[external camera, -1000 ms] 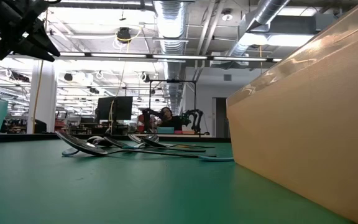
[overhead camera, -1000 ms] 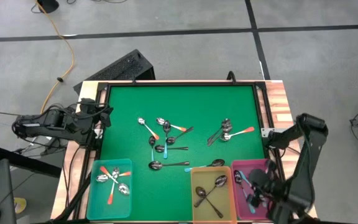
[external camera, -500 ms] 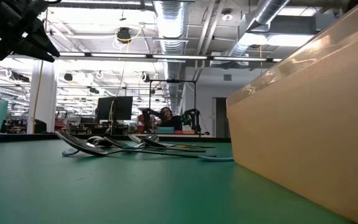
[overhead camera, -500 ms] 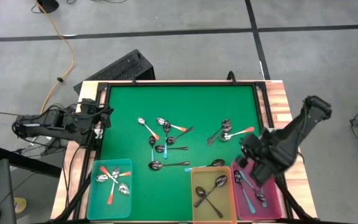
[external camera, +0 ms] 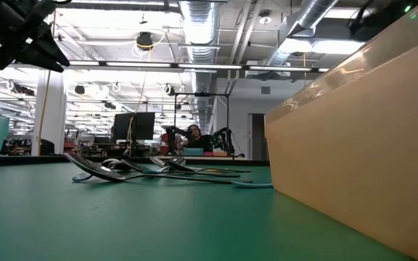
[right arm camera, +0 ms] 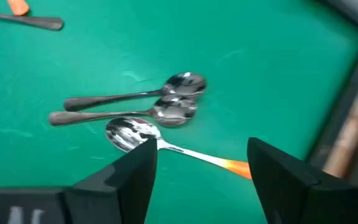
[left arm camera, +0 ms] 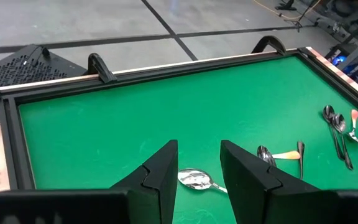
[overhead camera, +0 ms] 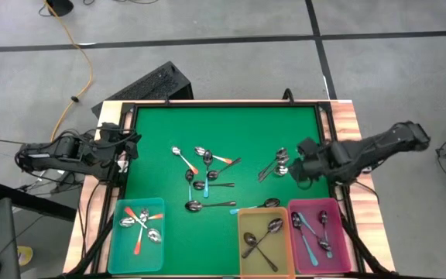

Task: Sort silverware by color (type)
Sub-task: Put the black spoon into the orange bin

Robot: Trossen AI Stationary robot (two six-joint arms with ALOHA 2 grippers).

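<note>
high view: green table (overhead camera: 223, 132) with spoons loose in the middle and three bins along the near edge.
right gripper (overhead camera: 300, 166): over the right part of the mat, above a small cluster of spoons; in its wrist view the fingers (right arm camera: 129, 171) stand wide apart with nothing between them.
cluster under it: two plain metal spoons (right arm camera: 129, 104) lying side by side, touching, and an orange-handled spoon (right arm camera: 179, 148) just beside them.
left gripper (overhead camera: 132, 144): at the left edge of the table, raised; its wrist view shows the fingers (left arm camera: 160, 171) partly apart and holding nothing.
centre group (overhead camera: 206, 172): several spoons overlapping, with orange, light blue and dark handles.
teal bin (overhead camera: 116, 248): orange-handled spoons.
yellow bin (overhead camera: 242, 260): dark-handled spoons.
pink bin (overhead camera: 341, 244): light blue-handled spoons.
low view: spoons (external camera: 144, 172) lie flat on the mat; yellow bin wall fills the right side.
</note>
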